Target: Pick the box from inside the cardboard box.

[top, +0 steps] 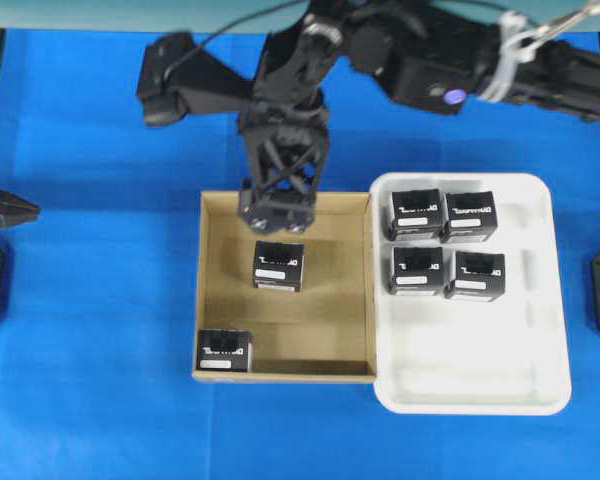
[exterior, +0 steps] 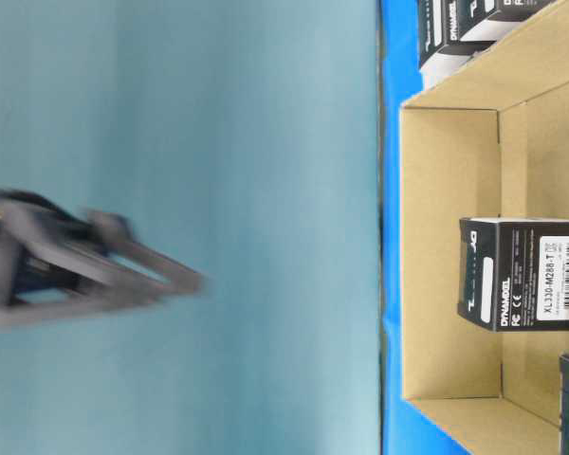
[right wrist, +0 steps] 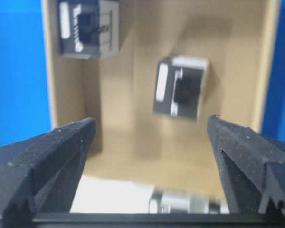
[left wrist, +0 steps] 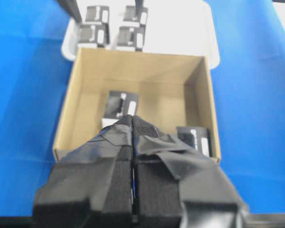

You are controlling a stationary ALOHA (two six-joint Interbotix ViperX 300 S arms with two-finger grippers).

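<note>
Above the cardboard box's (top: 285,375) far wall, right pincer (top: 277,212) spread wide, pointing down, empty.

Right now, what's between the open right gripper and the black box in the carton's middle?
Only bare cardboard floor, per the right wrist view; the right gripper frames the box.

Right gripper (right wrist: 149,137) agape; left gripper (left wrist: 133,124) closed.

Matt brown corrugated cardboard box (top: 285,345)
</note>
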